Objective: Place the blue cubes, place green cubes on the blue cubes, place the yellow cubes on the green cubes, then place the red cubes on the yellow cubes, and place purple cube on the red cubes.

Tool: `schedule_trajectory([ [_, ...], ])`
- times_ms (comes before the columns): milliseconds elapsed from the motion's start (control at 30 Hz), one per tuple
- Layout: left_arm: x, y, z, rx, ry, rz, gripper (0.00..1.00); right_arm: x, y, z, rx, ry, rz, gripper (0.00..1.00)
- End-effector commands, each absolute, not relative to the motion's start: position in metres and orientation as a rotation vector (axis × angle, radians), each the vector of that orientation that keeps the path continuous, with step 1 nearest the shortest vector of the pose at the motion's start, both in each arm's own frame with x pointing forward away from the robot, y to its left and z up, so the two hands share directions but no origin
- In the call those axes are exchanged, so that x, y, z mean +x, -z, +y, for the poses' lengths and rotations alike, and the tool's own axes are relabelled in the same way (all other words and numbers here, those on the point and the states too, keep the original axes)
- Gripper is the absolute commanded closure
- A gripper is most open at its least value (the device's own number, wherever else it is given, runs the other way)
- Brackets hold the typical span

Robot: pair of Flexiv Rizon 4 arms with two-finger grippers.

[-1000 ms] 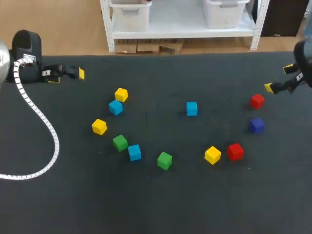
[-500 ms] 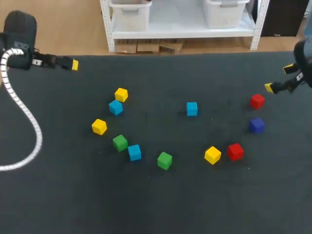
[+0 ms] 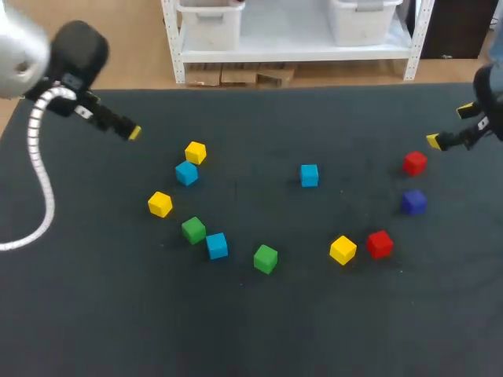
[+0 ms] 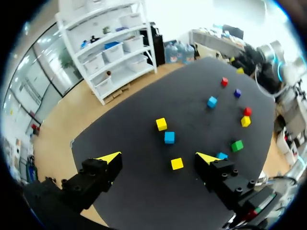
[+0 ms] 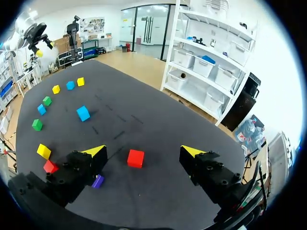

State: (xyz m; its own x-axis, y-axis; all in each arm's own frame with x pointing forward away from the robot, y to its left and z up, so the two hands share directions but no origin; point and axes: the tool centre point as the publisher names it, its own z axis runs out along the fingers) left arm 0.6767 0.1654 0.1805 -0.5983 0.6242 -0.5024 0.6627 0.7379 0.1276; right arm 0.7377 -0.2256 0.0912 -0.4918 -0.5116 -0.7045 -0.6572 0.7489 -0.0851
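Three blue cubes lie on the dark table (image 3: 330, 330): one (image 3: 186, 173) at the left beside a yellow cube (image 3: 196, 152), one (image 3: 217, 246) beside a green cube (image 3: 193, 230), one (image 3: 309, 175) alone in the middle. Another yellow cube (image 3: 159, 204) and another green cube (image 3: 266, 258) lie nearby. At the right are a yellow cube (image 3: 343, 250), two red cubes (image 3: 380, 244) (image 3: 415, 162) and the purple cube (image 3: 414, 202). My left gripper (image 4: 158, 157) hangs open above the far left, short of the yellow cube (image 4: 161, 124). My right gripper (image 5: 143, 151) is open over the far right, with a red cube (image 5: 135, 158) below between its fingers.
A ribbed white cable (image 3: 43, 188) from my left arm loops over the table's left side. The table's far edge runs just behind both grippers.
My left arm has swung up and turned, so its gripper now points down and right toward the left group of cubes. The right arm and all cubes have kept still.
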Motion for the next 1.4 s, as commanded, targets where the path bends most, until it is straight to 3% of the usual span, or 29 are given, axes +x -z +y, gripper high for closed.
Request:
schedule_trajectory([
  [33,0.707,-0.159,0.146,1.172,0.015,2.598,0.00,0.738,-0.091,-0.225,-0.871,-0.247,2.201,0.00],
  [400,0.716,-0.112,0.123,1.382,-0.009,2.703,0.00,0.738,-0.091,-0.225,-0.871,-0.247,2.201,0.00],
  [1400,0.721,-0.023,0.091,1.409,-0.008,2.784,0.00,0.738,-0.091,-0.225,-0.871,-0.247,2.201,0.00],
])
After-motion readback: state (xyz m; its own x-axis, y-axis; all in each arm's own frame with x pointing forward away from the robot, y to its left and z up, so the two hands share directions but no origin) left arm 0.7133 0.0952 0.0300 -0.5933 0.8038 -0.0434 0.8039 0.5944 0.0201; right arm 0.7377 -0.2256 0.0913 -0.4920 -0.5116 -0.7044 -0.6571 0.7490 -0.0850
